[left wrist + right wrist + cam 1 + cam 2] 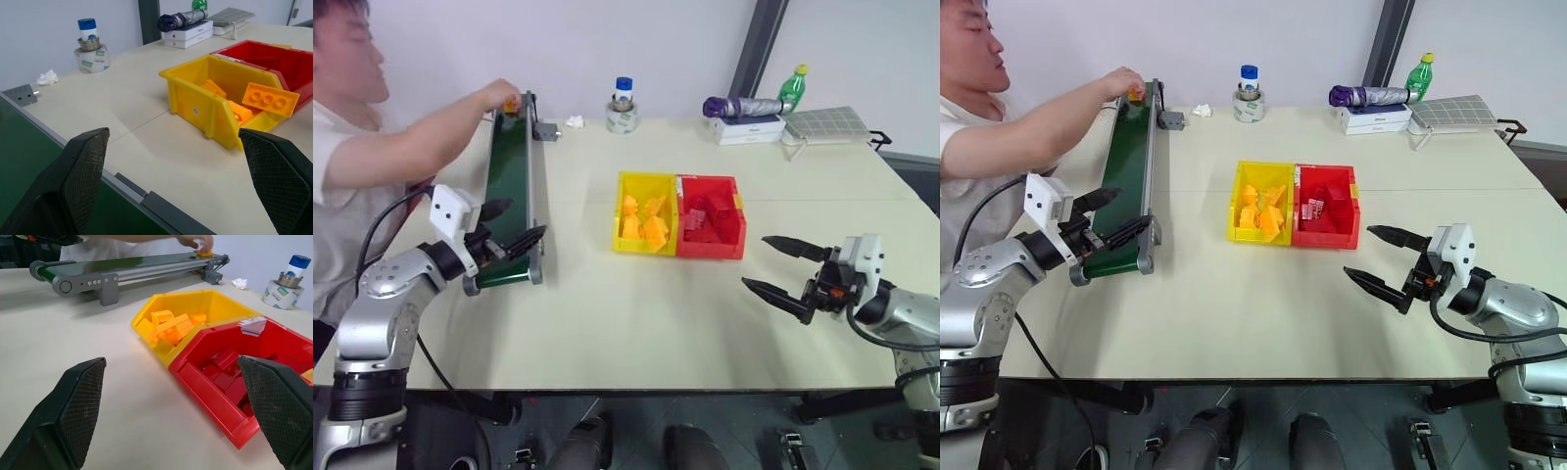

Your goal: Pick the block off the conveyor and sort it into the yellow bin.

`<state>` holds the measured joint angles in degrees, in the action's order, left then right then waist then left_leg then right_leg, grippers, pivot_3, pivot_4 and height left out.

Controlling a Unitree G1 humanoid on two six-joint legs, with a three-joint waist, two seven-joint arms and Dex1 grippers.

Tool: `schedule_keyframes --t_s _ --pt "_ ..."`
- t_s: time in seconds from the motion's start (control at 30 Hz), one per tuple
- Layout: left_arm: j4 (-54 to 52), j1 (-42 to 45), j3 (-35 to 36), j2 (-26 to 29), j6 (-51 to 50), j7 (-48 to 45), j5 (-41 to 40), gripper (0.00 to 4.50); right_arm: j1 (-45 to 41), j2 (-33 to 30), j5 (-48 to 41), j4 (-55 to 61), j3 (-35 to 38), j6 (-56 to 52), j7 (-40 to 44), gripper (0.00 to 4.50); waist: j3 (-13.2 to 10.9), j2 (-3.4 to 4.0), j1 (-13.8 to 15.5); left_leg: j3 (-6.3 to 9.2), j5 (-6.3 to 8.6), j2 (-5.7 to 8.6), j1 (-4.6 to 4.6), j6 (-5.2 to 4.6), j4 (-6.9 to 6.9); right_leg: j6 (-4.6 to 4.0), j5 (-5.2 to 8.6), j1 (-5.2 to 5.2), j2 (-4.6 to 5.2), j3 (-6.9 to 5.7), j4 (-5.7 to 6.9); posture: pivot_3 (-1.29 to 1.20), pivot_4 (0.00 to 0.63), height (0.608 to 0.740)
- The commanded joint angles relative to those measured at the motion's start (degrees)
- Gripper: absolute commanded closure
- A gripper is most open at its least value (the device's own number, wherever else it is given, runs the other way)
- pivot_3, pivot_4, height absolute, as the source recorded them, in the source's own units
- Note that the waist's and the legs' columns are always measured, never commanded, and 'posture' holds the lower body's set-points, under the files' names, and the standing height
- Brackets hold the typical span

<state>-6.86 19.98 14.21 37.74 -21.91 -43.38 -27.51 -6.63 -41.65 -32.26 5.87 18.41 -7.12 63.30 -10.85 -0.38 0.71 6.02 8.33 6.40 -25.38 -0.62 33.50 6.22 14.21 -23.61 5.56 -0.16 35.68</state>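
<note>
The conveyor (pixel 512 186) runs along the table's left side, the yellow bin (pixel 644 212) mid-table. A person's hand (pixel 499 94) seems to be setting the block (pixel 511 103) on the belt's far end. The left gripper (pixel 509 223) waits spread over the near end, the right gripper (pixel 781 267) also empty and spread. Next: wait, then pinch.

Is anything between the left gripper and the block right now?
Yes: a person's hand covers the block at the conveyor's far end. The open left gripper waits at the near end, with bare belt between.
</note>
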Motion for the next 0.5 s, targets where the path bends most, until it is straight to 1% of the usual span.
schedule_keyframes --t_s 0.03,0.5 --pt "-1.8 0.4 1.0 -0.4 1.3 0.2 -0.8 0.04 -0.8 -0.8 -0.4 0.5 1.2 0.9 0.1 0.00 0.0 0.00 0.0 0.00 0.00 0.00 0.00 0.00 0.02 0.00 0.00 0.00 0.00 0.00 0.01 0.00 0.150 0.740" --pt "-2.8 -0.5 1.6 -0.4 0.4 0.8 -1.1 0.04 -1.4 -0.7 -0.3 0.2 0.8 0.7 0.2 0.00 0.0 0.00 0.0 0.00 0.00 0.00 0.00 0.00 0.36 -0.02 0.01 0.01 0.01 0.01 0.37 0.00 0.150 0.740"
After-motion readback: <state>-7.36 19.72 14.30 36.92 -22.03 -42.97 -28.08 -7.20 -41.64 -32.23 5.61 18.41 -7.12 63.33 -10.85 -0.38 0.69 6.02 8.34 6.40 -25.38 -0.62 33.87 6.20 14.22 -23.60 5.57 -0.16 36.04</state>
